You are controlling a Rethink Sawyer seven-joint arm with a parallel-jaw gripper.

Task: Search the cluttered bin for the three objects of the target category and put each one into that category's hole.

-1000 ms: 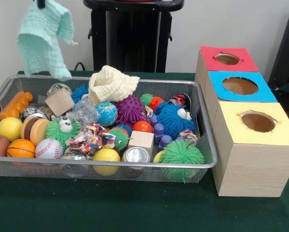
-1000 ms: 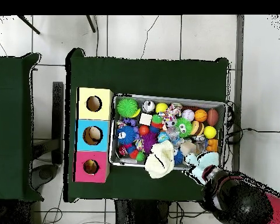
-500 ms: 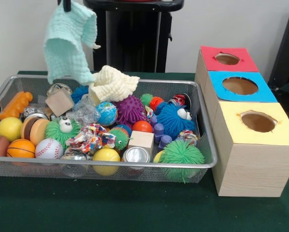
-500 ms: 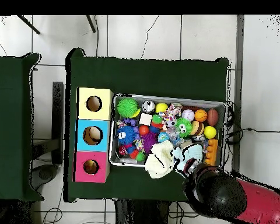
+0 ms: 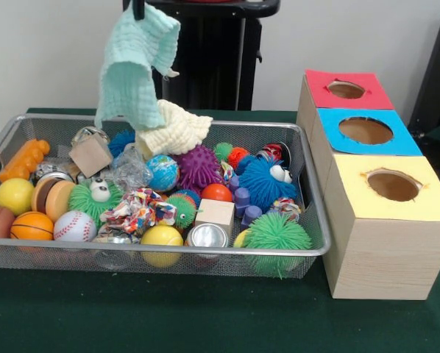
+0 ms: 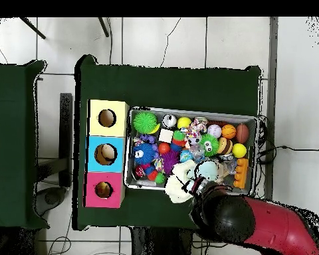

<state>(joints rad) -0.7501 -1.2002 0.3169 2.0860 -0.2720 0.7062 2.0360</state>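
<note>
Mint cloth [image 5: 135,66] now nearer boxes [image 5: 367,132].

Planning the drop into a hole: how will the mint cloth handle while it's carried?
Probably floppy: the mint cloth hangs in loose folds from the gripper. Likely light and apt to swing. Its trailing edge may snag the cream cloth just beneath.

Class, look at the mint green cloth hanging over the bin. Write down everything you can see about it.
The mint green cloth is a soft, waffle-textured fabric, crumpled and folded, hanging lifted above the far side of the wire mesh bin. The gripper pinches its top corner at the picture's upper edge. Its loose lower hem dangles right in front of the cream cloth that lies draped on the bin's far rim; whether the two touch cannot be told. The dark gripper covers part of it from overhead.
</note>
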